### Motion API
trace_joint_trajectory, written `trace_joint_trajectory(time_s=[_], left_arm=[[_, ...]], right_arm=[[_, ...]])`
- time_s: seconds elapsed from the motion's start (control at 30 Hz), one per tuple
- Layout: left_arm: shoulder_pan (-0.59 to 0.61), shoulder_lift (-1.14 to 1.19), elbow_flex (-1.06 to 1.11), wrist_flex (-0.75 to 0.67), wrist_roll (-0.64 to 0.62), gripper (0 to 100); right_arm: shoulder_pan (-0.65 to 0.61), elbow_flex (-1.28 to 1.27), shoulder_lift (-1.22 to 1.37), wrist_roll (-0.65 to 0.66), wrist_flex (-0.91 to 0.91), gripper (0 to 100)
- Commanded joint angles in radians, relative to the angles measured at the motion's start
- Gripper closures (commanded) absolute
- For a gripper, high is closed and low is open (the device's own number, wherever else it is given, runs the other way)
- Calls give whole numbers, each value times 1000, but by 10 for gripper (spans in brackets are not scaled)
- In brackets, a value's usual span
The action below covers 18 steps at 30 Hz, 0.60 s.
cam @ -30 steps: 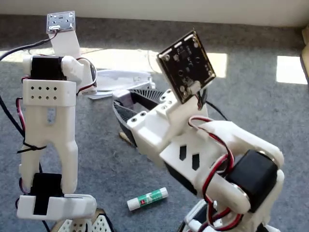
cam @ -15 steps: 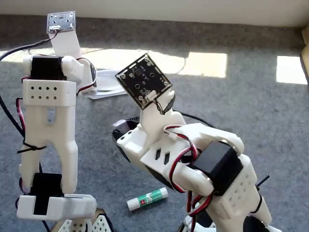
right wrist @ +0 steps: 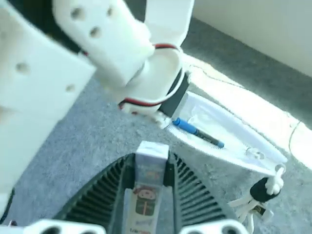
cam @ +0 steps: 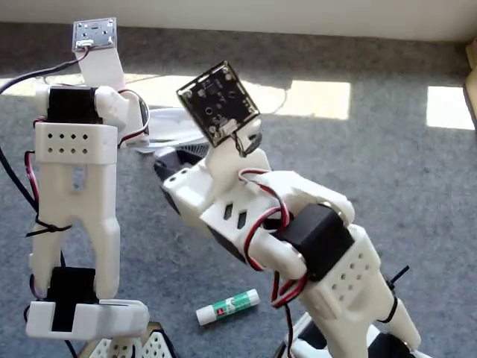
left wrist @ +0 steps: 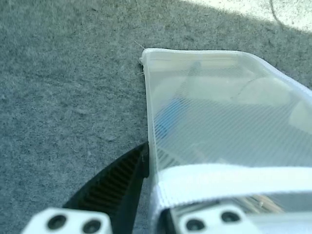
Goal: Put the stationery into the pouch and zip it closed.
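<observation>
The translucent mesh pouch (left wrist: pixel 229 126) lies on the grey carpet with a blue pen (right wrist: pixel 197 132) inside. My left gripper (left wrist: pixel 151 170) is shut on the pouch's white zip edge (left wrist: pixel 234 180); one black finger (left wrist: pixel 117 187) shows beside it. In the high view the left arm (cam: pixel 74 171) stands over the pouch (cam: pixel 182 119). My right gripper (right wrist: pixel 148 151) is shut on a small white printed block (right wrist: pixel 145 195), held above the carpet a short way from the pouch's open mouth (right wrist: pixel 229 141). A glue stick (cam: pixel 227 306) lies on the carpet near the front.
The right arm (cam: pixel 253 216) stretches across the middle of the high view and hides part of the pouch. A white and black zip pull (right wrist: pixel 265 187) lies by the pouch's end. Sunlit patches (cam: pixel 320 97) cross the carpet at the back.
The right arm has swung left and toward the pouch, its wrist now beside the left arm. The left arm, the pouch and the glue stick have stayed put.
</observation>
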<state>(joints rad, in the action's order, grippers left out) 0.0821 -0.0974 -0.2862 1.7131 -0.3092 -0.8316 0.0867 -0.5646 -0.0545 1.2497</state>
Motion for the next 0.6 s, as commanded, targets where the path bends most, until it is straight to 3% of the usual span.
trace_joint_trajectory(time_s=[0.0, 0.33, 0.57], left_arm=[[-1, -5, -28, 11, 9, 994], [-1, -5, -28, 11, 9, 994], [-1, -4, -28, 11, 9, 994]], right_arm=[[73, -117, -81, 12, -266, 995], [151, -625, -216, 12, -969, 995], [176, -780, -219, 12, -1227, 995]])
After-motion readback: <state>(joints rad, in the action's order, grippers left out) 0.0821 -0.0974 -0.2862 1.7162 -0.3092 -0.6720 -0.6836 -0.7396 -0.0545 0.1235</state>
